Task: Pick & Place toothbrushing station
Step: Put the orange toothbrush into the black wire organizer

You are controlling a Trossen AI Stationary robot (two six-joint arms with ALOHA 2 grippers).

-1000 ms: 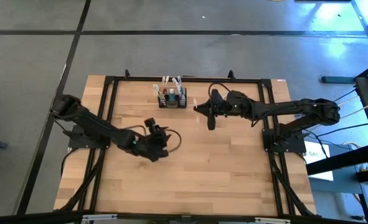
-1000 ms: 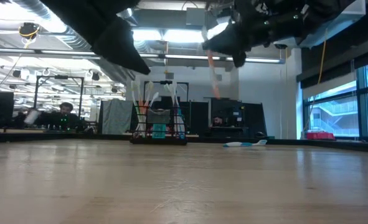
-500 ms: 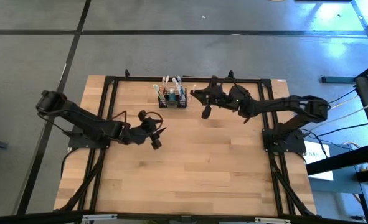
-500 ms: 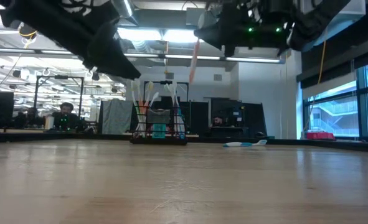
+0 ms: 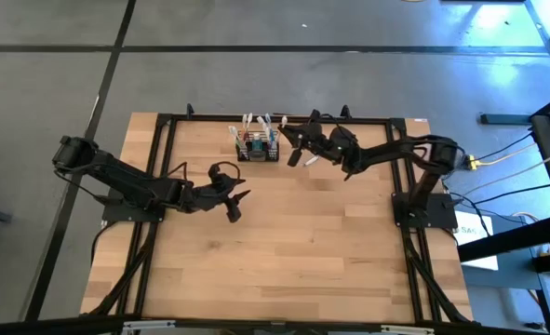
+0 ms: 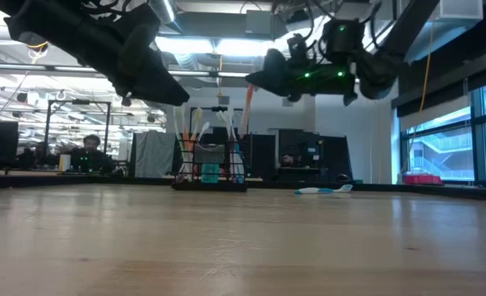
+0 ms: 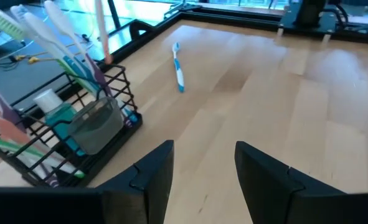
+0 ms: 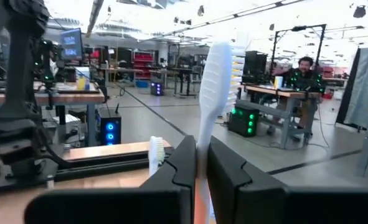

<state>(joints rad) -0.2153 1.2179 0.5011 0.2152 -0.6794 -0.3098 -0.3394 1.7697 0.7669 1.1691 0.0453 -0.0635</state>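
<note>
The toothbrushing station (image 5: 258, 147), a black wire-mesh basket, stands near the table's far edge with several toothbrushes upright in it and a teal bottle (image 7: 62, 121). It also shows in the low view (image 6: 210, 168). My right gripper (image 5: 297, 139) hovers just right of it, above the table, shut on an orange-and-white toothbrush (image 6: 247, 105). My left gripper (image 5: 233, 201) hangs open and empty nearer the table's middle, its fingers (image 7: 155, 177) pointing toward the table's right. My right gripper pinches the toothbrush's shaft (image 8: 201, 163) between its two fingers, coming about level from the table's right, the fingers across the brush. The brush stands nearly upright and clear of the table. Its white head (image 8: 216, 81) is above the fingers and its orange handle (image 6: 246, 111) below.
A blue-and-white toothbrush (image 7: 179, 65) lies flat on the table right of the basket, also seen in the low view (image 6: 323, 190). A black metal frame (image 5: 167, 167) runs round the table. Bare wood spreads toward the near edge.
My right gripper has moved toward the table's far edge and left, toward the basket, staying at about the same height and tipping. The toothbrush it carries has swung from slanted to nearly upright. My left gripper has drawn back slightly toward the table's left and rolled, still open.
</note>
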